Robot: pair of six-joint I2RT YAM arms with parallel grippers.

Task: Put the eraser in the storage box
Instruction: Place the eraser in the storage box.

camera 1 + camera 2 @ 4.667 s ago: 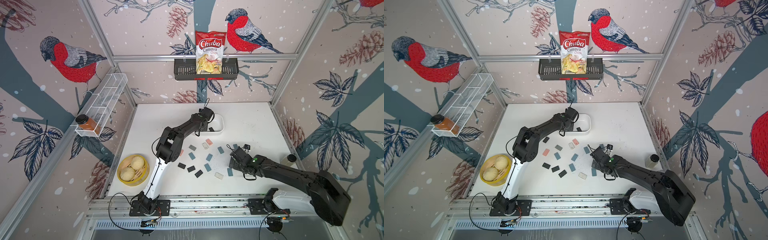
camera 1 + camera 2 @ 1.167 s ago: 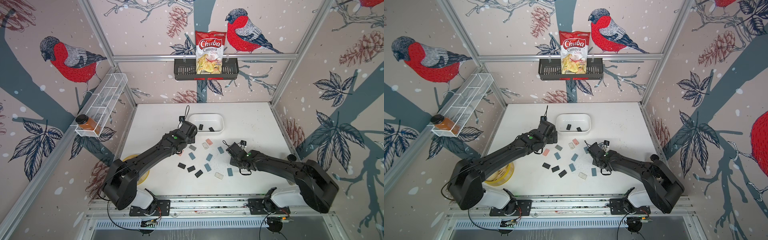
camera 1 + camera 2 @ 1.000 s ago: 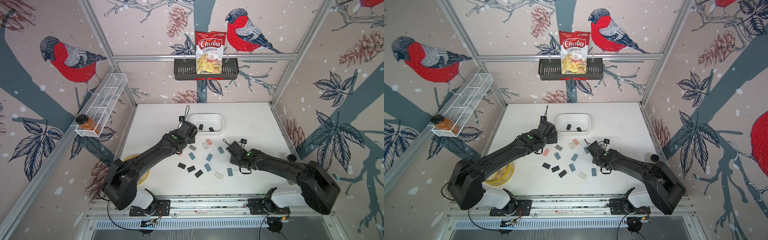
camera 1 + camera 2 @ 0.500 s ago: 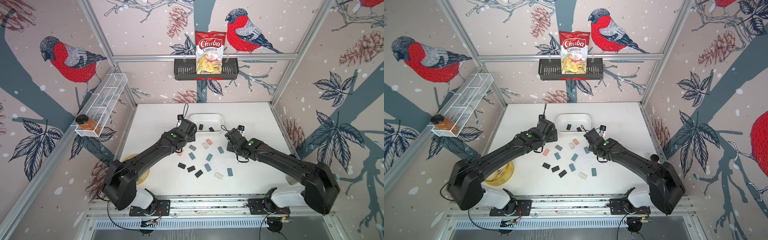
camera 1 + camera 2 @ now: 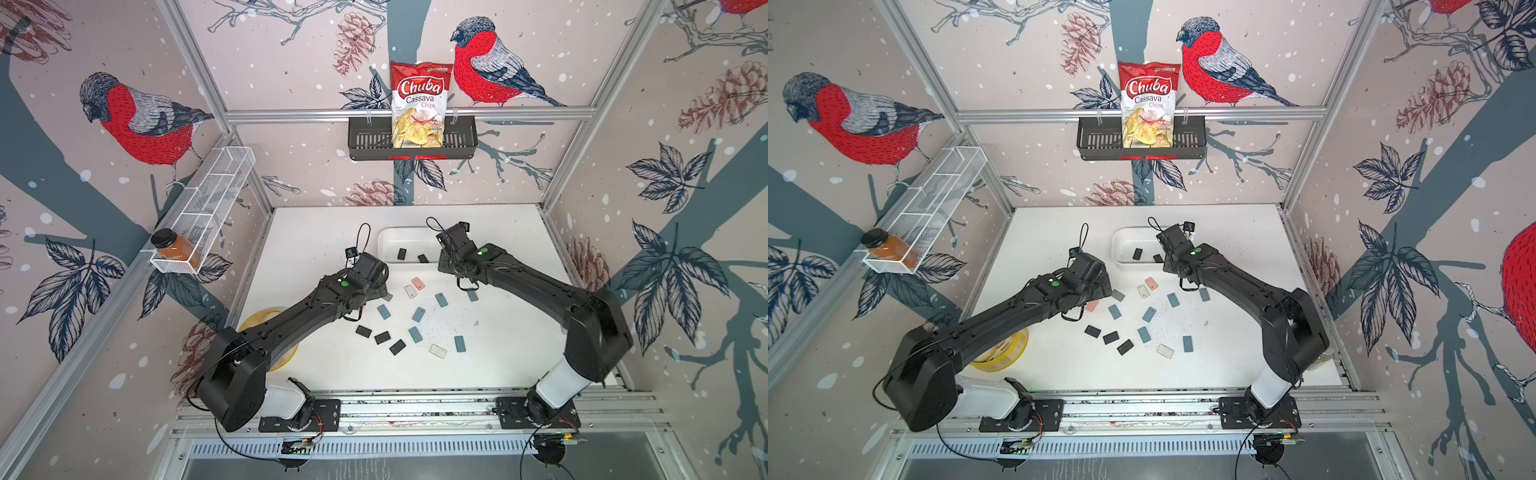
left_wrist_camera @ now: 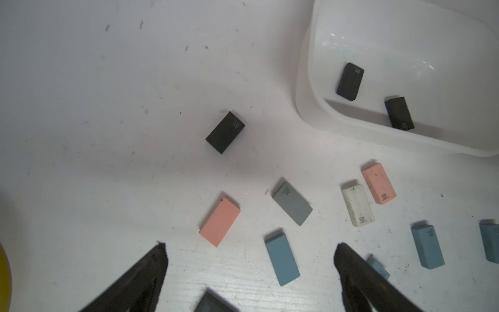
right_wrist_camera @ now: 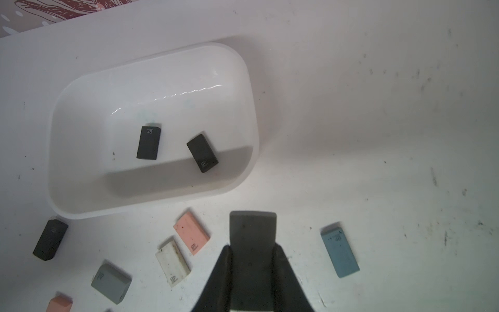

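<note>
The white storage box (image 7: pixel 81 94) sits at the back middle of the table, seen in both top views (image 5: pixel 386 245) (image 5: pixel 1119 249). Two black erasers (image 7: pixel 149 142) (image 7: pixel 202 153) lie inside it. My right gripper (image 7: pixel 252 247) is shut on a grey eraser (image 7: pixel 252 229), held above the table just outside the box's near wall, by its right end. My left gripper (image 6: pixel 249 251) stands open and empty above loose erasers: a pink one (image 6: pixel 220 221), a blue one (image 6: pixel 282 259) and a grey one (image 6: pixel 291 206). A black eraser (image 6: pixel 225 132) lies left of the box.
Several more erasers are scattered over the table's middle (image 5: pixel 415 332). A yellow bowl (image 5: pixel 266 320) lies partly under the left arm. A black basket (image 5: pixel 365 141) with a chips bag (image 5: pixel 417 104) hangs on the back wall. A white wire rack (image 5: pixel 216 187) holds a bottle (image 5: pixel 176 249).
My right gripper has carried the grey eraser from the table's middle back toward the box's near right corner. The left arm has shifted only slightly and has opened its gripper.
</note>
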